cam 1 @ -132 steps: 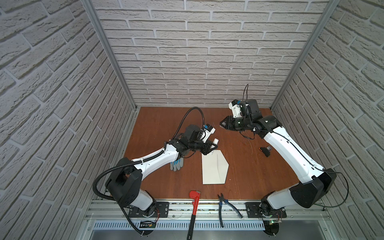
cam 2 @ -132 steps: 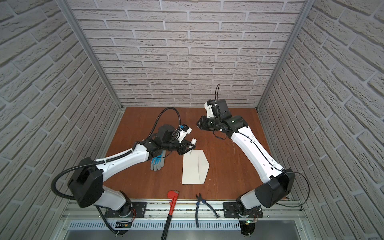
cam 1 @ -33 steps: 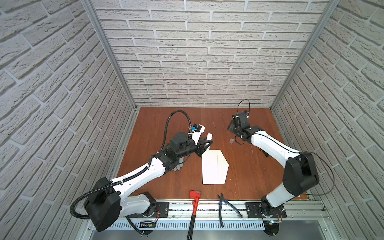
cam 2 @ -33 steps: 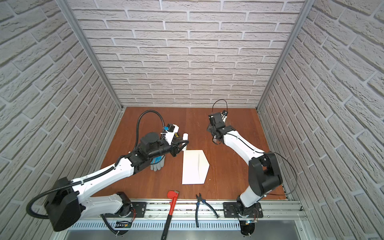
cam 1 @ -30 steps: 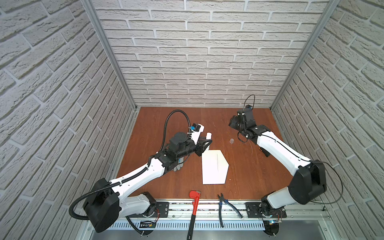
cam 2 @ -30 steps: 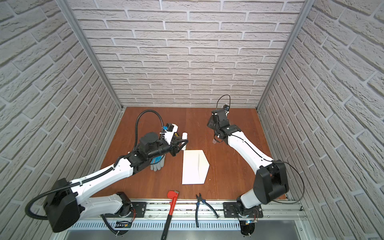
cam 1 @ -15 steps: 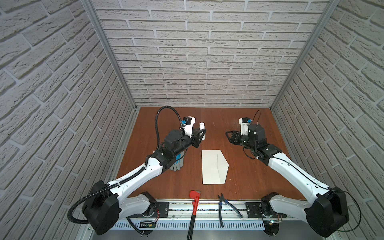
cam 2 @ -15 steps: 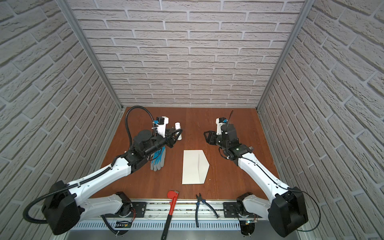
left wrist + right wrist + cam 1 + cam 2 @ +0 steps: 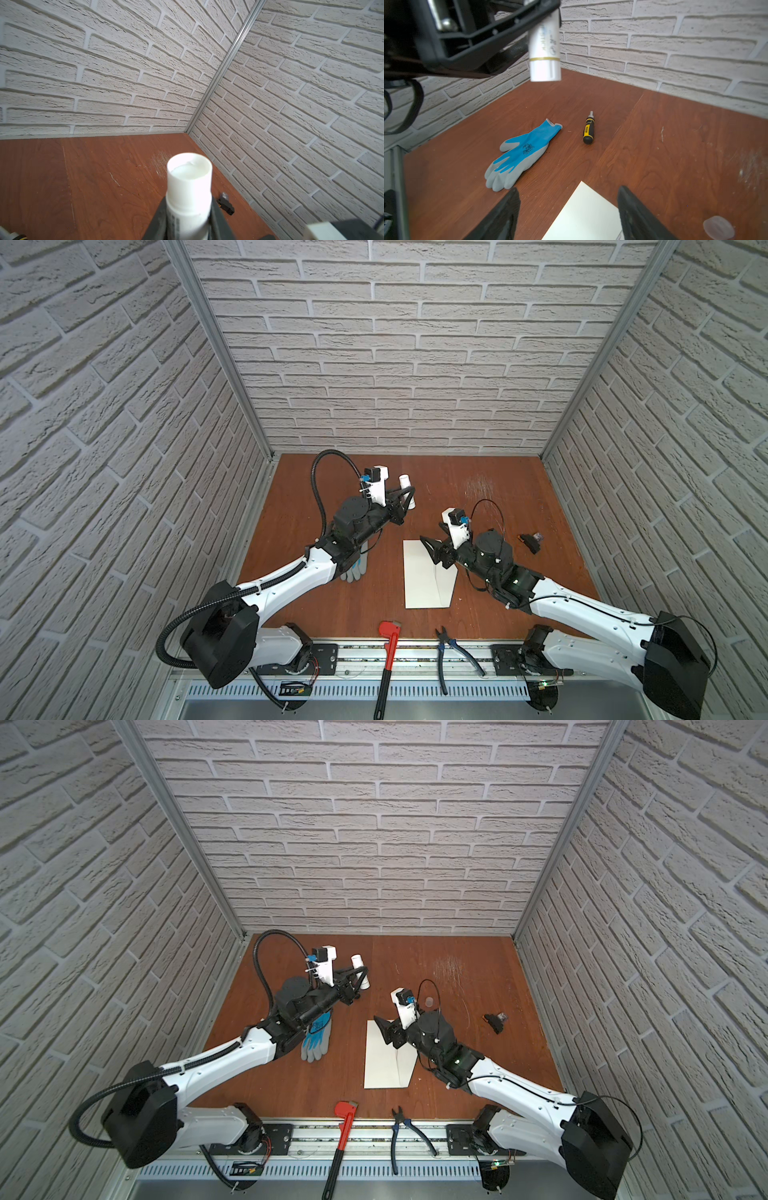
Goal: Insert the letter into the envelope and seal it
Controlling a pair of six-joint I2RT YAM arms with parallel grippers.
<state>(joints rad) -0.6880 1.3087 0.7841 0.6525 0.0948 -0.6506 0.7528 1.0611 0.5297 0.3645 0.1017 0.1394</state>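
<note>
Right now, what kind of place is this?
Likely a staged robot test cell, not a real room: brick-print panels in metal framing, left arm and right arm mounted on a rail, wood tabletop with a wrench and pliers.

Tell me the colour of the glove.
The glove is blue with grey coating, clearest in the right wrist view.

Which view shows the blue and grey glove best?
The right wrist view: the glove lies whole and uncovered. In both top views the left arm hides part of it. The left wrist view misses it.
</note>
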